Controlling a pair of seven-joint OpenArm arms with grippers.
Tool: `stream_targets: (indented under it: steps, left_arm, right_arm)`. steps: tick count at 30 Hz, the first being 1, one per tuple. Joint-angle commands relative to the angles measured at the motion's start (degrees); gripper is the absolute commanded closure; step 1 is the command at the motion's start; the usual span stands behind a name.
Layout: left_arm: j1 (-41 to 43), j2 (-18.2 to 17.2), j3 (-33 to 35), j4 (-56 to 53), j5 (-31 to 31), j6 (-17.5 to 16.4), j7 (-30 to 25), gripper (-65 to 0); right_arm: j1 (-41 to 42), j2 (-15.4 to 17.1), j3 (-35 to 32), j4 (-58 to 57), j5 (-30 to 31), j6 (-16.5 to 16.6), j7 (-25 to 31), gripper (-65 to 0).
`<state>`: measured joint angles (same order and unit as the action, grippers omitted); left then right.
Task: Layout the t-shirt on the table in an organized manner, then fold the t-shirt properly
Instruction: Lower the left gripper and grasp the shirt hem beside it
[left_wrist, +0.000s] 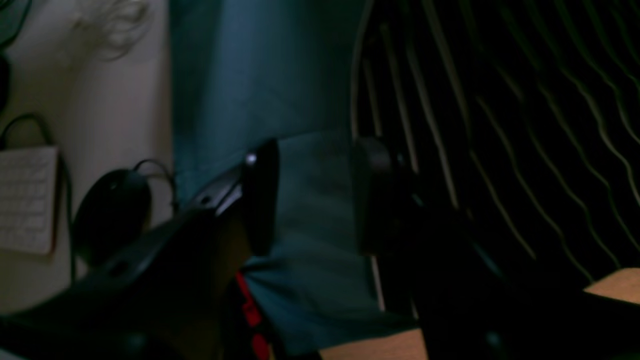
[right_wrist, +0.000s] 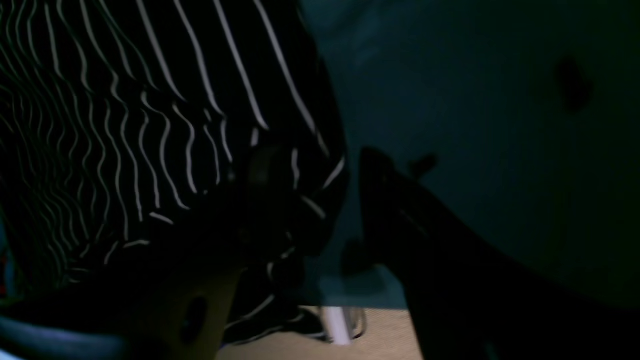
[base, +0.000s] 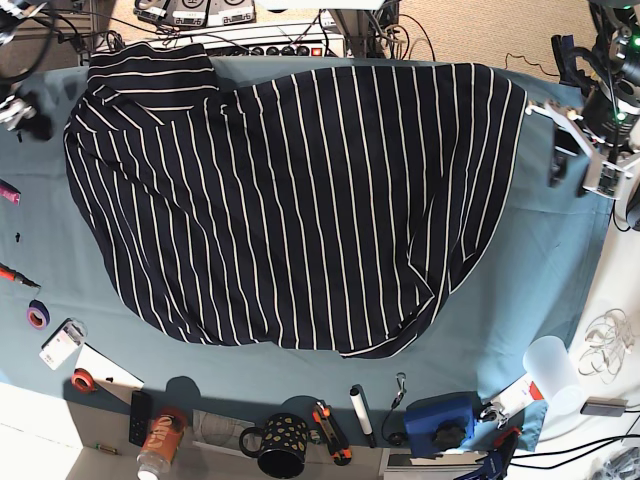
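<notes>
Teal-blue cloth covers most of the desk (base: 545, 290); small clutter lines its near rim: a dark mug with pale dots (base: 278, 446), an orange-labelled bottle (base: 160, 442), a marker (base: 360, 414), tape rolls. Cables and power strips run along the far edge. Tan floor shows beyond the cloth.

T-shirt (base: 300, 200), dark navy with thin white stripes, lies spread over the middle of the desk, one part bunched or doubled over at the far corner on the base view's left. Lower hem curves, not squared.

Left claw (left_wrist: 312, 195): fingers spread, bare cloth between them, just beside the shirt's edge, not touching fabric that I can see.

Right claw (right_wrist: 312, 200): wrist view very dark. One finger is in the air by the shirt's edge, the other over bare cloth, with a gap between them; nothing visibly pinched. In the base view this claw is cut off at the frame's left edge.
</notes>
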<state>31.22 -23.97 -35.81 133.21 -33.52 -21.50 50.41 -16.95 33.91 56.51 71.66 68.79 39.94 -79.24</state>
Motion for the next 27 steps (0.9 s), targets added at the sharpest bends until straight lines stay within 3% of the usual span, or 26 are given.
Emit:
stream_targets:
  steps: [1, 7, 12, 17, 20, 23, 25, 27]
  left_arm:
    - [0.02, -0.63, -0.33, 0.44, -1.31, -0.61, -1.66, -25.6]
    - [-5.49, -0.66, -0.33, -6.84, -4.66, -1.55, -2.6, -24.7]
    - [-16.11, -0.68, 0.98, -19.41, -11.76, -7.69, 2.29, -22.1]
    - [-25.97, -0.81, 11.02, -30.86, -7.89, -11.26, 2.67, -22.1]
    - [-32.24, -0.79, 20.41, -36.33, -0.76, -10.27, 0.42, -22.1]
    - [-38.32, -0.79, 28.57, -41.83, 8.5, -3.98, -4.46, -22.1]
    - [-42.42, -0.79, 32.72, -46.42, 11.37, -1.81, -4.55, -22.1]
    - [-46.23, -0.79, 36.02, -51.95, 11.45, -1.84, -3.32, -22.1]
  right_arm:
    - [1.27, 2.32, 0.61, 0.76, 0.44, 0.06, 3.93, -24.1]
    - [13.62, 3.34, 0.42, 0.74, -13.07, 0.06, 5.92, -24.0]
    - [18.36, 3.41, -0.44, 0.74, -13.38, 0.06, 5.88, -24.0]
    - [18.56, 2.75, -6.01, 0.74, -14.69, 0.06, 5.6, -24.0]
    - [18.56, 2.19, -10.25, 0.74, -15.41, 0.06, 5.88, -24.0]
    - [18.53, 1.79, -14.43, 0.74, -15.39, 0.06, 6.91, -24.0]
    - [18.56, 1.81, -16.85, 0.74, -15.37, 0.06, 7.28, -24.0]
    - [18.56, 1.81, -18.58, 0.74, -15.61, 0.06, 7.3, -24.0]
